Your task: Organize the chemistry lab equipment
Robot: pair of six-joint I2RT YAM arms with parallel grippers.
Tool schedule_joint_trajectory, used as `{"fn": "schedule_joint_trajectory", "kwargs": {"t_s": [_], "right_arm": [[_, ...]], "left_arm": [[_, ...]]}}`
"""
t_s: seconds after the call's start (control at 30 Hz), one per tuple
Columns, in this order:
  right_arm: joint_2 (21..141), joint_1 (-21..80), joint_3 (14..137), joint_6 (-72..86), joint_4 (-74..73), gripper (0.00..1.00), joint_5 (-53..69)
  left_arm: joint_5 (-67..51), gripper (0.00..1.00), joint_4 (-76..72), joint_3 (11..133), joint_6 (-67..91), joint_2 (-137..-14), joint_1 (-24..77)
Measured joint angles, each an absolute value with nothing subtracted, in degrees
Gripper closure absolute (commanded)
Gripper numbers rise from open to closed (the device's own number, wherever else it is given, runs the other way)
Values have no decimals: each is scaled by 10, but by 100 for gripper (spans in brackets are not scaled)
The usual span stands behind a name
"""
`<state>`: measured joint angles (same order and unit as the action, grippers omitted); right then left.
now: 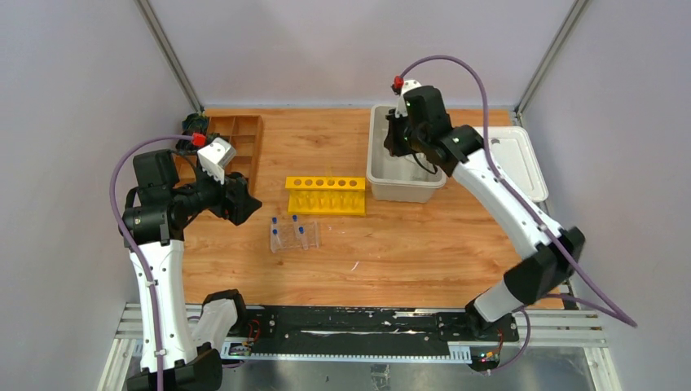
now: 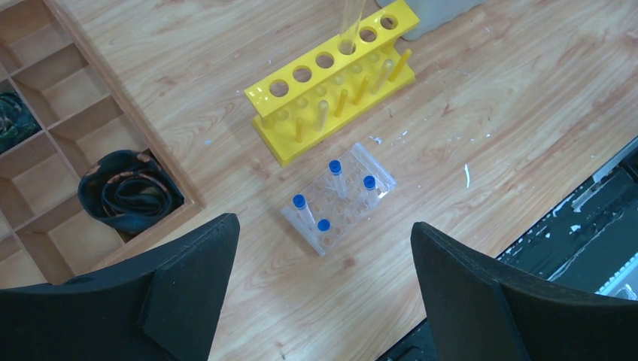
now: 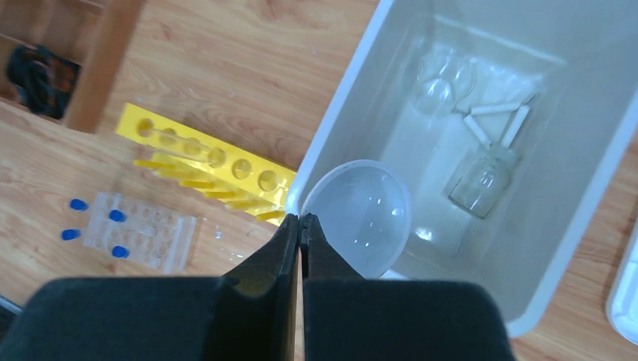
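My right gripper (image 3: 299, 219) is shut on the rim of a white round bowl (image 3: 365, 214), held over the near corner of a grey bin (image 3: 346, 105). On the bin's floor lie two small glass beakers (image 3: 481, 184) and a white triangle (image 3: 496, 124). A clear plastic rack (image 2: 338, 199) with several blue-capped tubes (image 2: 335, 169) stands on the table in front of a yellow tube rack (image 2: 331, 83). My left gripper (image 2: 322, 223) hangs open above the table, left of the clear rack, with nothing between its fingers.
The brown wooden compartment tray (image 1: 240, 138) sits at the back left, a dark coiled item (image 2: 128, 192) in one cell. The bin's white lid (image 1: 521, 159) lies at the right edge. One glass tube (image 2: 350, 22) stands in the yellow rack.
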<state>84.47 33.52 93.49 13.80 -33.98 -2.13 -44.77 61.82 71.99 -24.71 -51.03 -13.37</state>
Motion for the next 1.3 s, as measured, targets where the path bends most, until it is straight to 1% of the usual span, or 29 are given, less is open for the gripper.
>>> {"fn": "schedule_joint_trajectory", "kwargs": {"t_s": [0.2, 0.3, 0.63, 0.8, 0.83, 0.87, 0.93, 0.97, 1.07, 1.17, 1.3], "right_arm": [[990, 283, 947, 144, -339, 100, 50], [1041, 269, 949, 152, -339, 100, 77], [1113, 258, 957, 166, -329, 100, 142], [1127, 258, 956, 170, -329, 100, 151], [1127, 258, 955, 170, -328, 98, 151], [1127, 258, 954, 170, -327, 92, 151], [1127, 258, 950, 172, -325, 77, 151], [1127, 258, 947, 175, -324, 73, 151], [1127, 258, 936, 180, -320, 67, 152], [1124, 258, 922, 183, -316, 56, 155], [1108, 258, 919, 182, -320, 46, 154]], "left_arm": [[-446, 11, 618, 720, -249, -507, -134], [-446, 11, 618, 720, -251, -506, -134], [-446, 12, 618, 720, -254, -506, -134], [-446, 12, 618, 720, -256, -506, -134], [-446, 12, 618, 720, -256, -506, -134], [-446, 11, 618, 720, -256, -506, -134], [-446, 9, 618, 720, -256, -506, -134], [-446, 7, 618, 720, -256, -506, -134], [-446, 5, 618, 720, -258, -505, -134], [-448, 5, 618, 720, -259, -502, -134], [-450, 5, 618, 720, -260, -499, -134]]}}
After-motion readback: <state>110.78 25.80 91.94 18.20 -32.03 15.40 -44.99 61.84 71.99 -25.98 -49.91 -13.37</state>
